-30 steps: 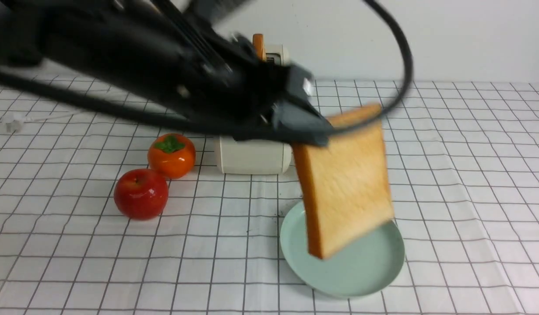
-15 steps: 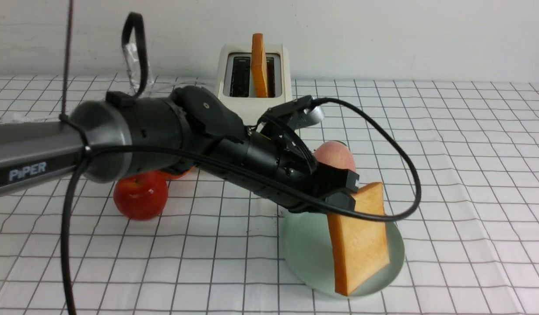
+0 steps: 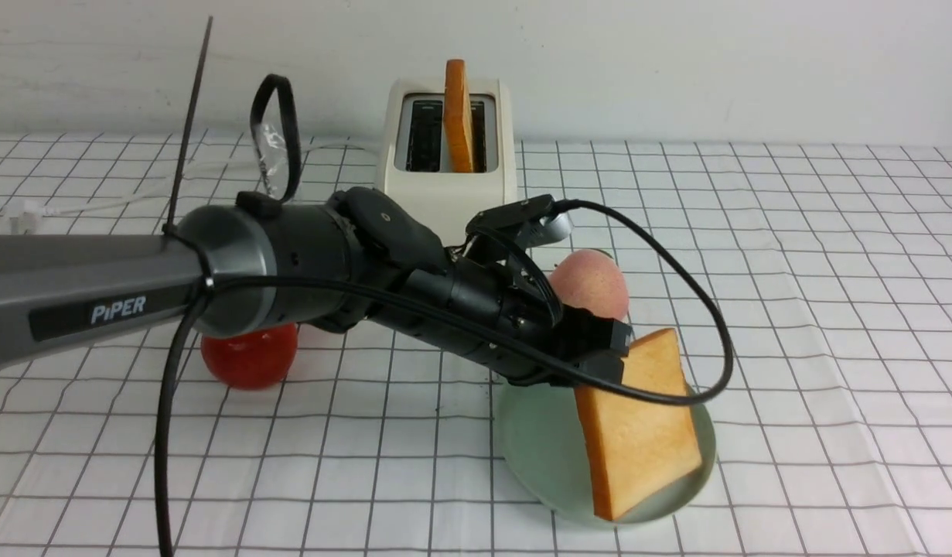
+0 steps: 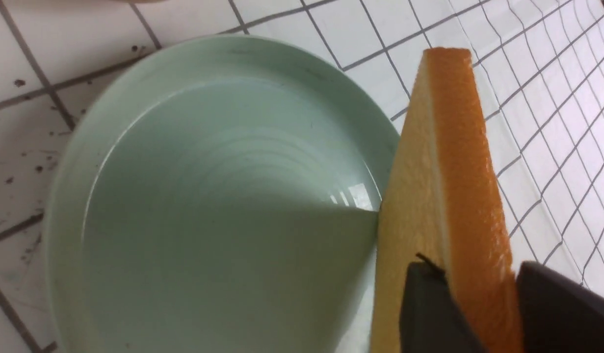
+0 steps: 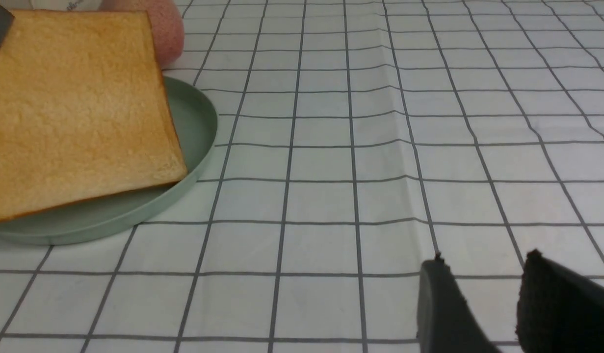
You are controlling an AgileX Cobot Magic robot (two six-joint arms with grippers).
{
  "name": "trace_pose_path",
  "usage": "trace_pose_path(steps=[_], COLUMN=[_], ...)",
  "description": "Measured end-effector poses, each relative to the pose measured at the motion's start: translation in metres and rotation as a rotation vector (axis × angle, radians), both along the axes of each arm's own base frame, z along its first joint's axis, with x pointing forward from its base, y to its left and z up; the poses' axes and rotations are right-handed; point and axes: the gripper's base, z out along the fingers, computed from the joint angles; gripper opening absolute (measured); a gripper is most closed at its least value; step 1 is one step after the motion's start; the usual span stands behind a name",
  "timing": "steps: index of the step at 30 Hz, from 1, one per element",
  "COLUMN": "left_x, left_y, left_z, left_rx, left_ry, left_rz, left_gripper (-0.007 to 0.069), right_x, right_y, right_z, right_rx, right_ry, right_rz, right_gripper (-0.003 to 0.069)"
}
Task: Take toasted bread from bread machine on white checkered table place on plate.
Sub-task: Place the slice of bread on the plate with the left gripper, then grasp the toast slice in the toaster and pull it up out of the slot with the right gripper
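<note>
Over by the left edge of the white checkered table (image 3: 831, 309), a white plug (image 3: 23, 216) is lying on the cloth with its cord trailing toward the far edge. The left arm (image 3: 97, 286) is reaching in from that left edge and slanting down across the middle of the desk. A shiny red apple (image 3: 247, 360) is sitting half hidden under it, nearer the near edge than the far one.

At the middle of the far edge the bread machine (image 3: 476, 189) is standing. One slice of bread (image 3: 458, 116) is sticking upright out of its right-hand slot, while the other slot is showing dark. Just right of the arm's wrist a pink peach (image 3: 595, 278) is resting on the cloth, beside the plate's far rim.

The left gripper (image 3: 603, 363) is pinching the toasted bread (image 3: 646, 441) by its upper crust, one finger on each face. The slice is hanging tilted, pale face toward me. Its lower edge is sitting down inside the plate (image 3: 534, 441), apparently touching it. That mint-green plate is lying close to the near edge, a little right of the middle.

Farther toward the right edge, the right gripper (image 5: 483, 299) is hovering low over bare cloth, well apart from the plate. Its fingers are standing parted with nothing between them.
</note>
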Motion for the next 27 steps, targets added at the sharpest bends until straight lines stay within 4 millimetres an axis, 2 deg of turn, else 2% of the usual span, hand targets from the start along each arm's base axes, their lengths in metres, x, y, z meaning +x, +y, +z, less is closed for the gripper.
trace_pose_path(steps=[1, 3, 6, 7, 8, 10, 11, 12, 14, 15, 16, 17, 18, 20, 21, 22, 24, 25, 26, 27], left_x=[0.000, -0.001, -0.004, -0.004, -0.007, -0.010, -0.015, -0.017, -0.030, -0.036, -0.037, -0.050, -0.059, -0.079, -0.084, -0.098, -0.119, -0.118, -0.137, -0.144], left_y=[0.000, 0.000, 0.003, 0.003, 0.006, 0.009, 0.015, 0.017, 0.027, 0.032, 0.033, 0.042, 0.049, 0.065, 0.068, 0.081, 0.101, 0.102, 0.121, 0.128], left_z=[0.000, 0.000, 0.011, 0.012, 0.025, 0.036, 0.057, 0.065, 0.098, 0.109, 0.112, 0.133, 0.145, 0.166, 0.170, 0.182, 0.198, 0.197, 0.207, 0.206], left_rx=[0.002, 0.006, 0.018, 0.016, 0.017, 0.019, 0.025, 0.024, 0.011, 0.006, 0.007, 0.013, 0.026, 0.066, 0.065, 0.112, 0.152, 0.158, 0.167, 0.168], left_ry=[0.000, -0.002, -0.040, -0.042, -0.085, -0.122, -0.203, -0.229, -0.315, -0.337, -0.347, -0.394, -0.423, -0.467, -0.467, -0.488, -0.501, -0.495, -0.524, -0.524], left_rz=[-0.002, -0.011, -0.033, -0.033, -0.041, -0.044, -0.049, -0.049, -0.043, -0.040, -0.041, -0.045, -0.051, -0.065, -0.064, -0.063, -0.010, -0.004, 0.071, 0.108], left_gripper=[0.0329, 0.0456, 0.0607, 0.0607, 0.0648, 0.0656, 0.0648, 0.0638, 0.0569, 0.0519, 0.0508, 0.0417, 0.0340, 0.0161, 0.0125, 0.0029, -0.0013, -0.0013, -0.0013, -0.0013], right_x=[0.000, 0.000, 0.000, 0.000, 0.000, 0.000, 0.000, 0.000, 0.000, 0.000, 0.000, 0.000, 0.000, 0.000, 0.000, 0.000, 0.000, 0.000, 0.000, 0.000], right_y=[0.000, 0.000, 0.000, 0.000, 0.000, 0.000, 0.000, 0.000, 0.000, 0.000, 0.000, 0.000, 0.000, 0.000, 0.000, 0.000, 0.000, 0.000, 0.000, 0.000], right_z=[0.000, 0.000, 0.000, 0.000, 0.000, 0.000, 0.000, 0.000, 0.000, 0.000, 0.000, 0.000, 0.000, 0.000, 0.000, 0.000, 0.000, 0.000, 0.000, 0.000], right_rx=[0.000, 0.000, 0.000, 0.000, 0.000, 0.000, 0.000, 0.000, 0.000, 0.000, 0.000, 0.000, 0.000, 0.000, 0.000, 0.000, 0.000, 0.000, 0.000, 0.000], right_ry=[0.000, 0.000, 0.000, 0.000, 0.000, 0.000, 0.000, 0.000, 0.000, 0.000, 0.000, 0.000, 0.000, 0.000, 0.000, 0.000, 0.000, 0.000, 0.000, 0.000], right_rz=[0.000, 0.000, 0.000, 0.000, 0.000, 0.000, 0.000, 0.000, 0.000, 0.000, 0.000, 0.000, 0.000, 0.000, 0.000, 0.000, 0.000, 0.000, 0.000, 0.000], right_gripper=[0.0240, 0.0240, 0.0240, 0.0240, 0.0240, 0.0240, 0.0240, 0.0240, 0.0240, 0.0240, 0.0240, 0.0240, 0.0240, 0.0240, 0.0240, 0.0240, 0.0240, 0.0240, 0.0240, 0.0240])
